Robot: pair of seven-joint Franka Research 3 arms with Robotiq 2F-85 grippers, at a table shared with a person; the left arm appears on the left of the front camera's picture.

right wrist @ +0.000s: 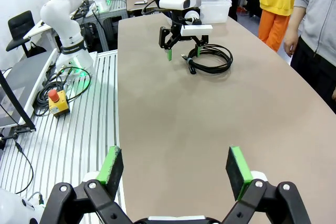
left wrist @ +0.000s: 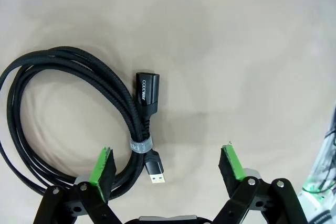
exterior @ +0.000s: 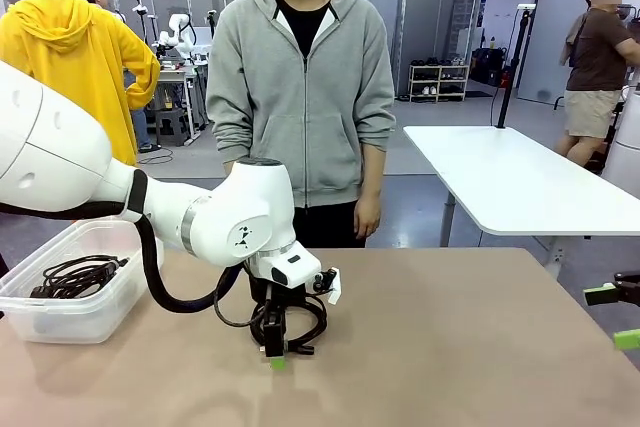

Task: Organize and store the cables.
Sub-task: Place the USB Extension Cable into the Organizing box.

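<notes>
Coiled cable [left wrist: 79, 108] ran off the left wrist view's left edge; its lower loops sat behind the left gripper [left wrist: 170, 169]. Front view: the gripper body hid most of that coil. Bin [exterior: 75, 292] contents were too tangled to count.

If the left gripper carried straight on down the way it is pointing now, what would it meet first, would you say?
Probably the coiled cable: the left gripper is open above the table, and one finger sits over the cable's strapped strands. The other finger looks set for bare tabletop, though depth is hard to judge.
</notes>
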